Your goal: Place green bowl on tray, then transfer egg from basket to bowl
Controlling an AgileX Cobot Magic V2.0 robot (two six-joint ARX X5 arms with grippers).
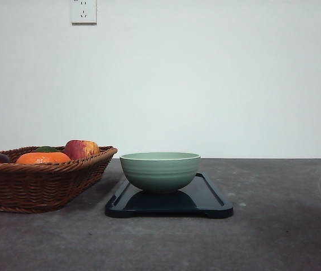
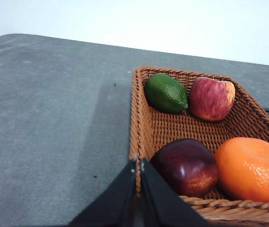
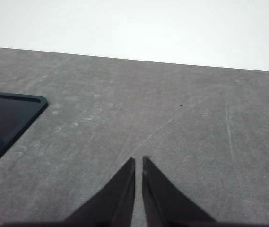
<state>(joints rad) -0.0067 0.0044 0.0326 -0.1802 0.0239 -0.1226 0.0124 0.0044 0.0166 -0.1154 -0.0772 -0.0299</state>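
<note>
Sitting on one tray [image 1: 214, 199], one green bowl [image 1: 160, 170], four fruits in one basket [image 2: 148, 127], both claws closed, empty.

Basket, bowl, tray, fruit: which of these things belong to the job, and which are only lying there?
For the job:
- green bowl, already on the tray
- basket
- the egg cannot be seen among the fruit

Only lying there, all in the basket:
- orange
- red apple
- dark red fruit
- green fruit
</note>
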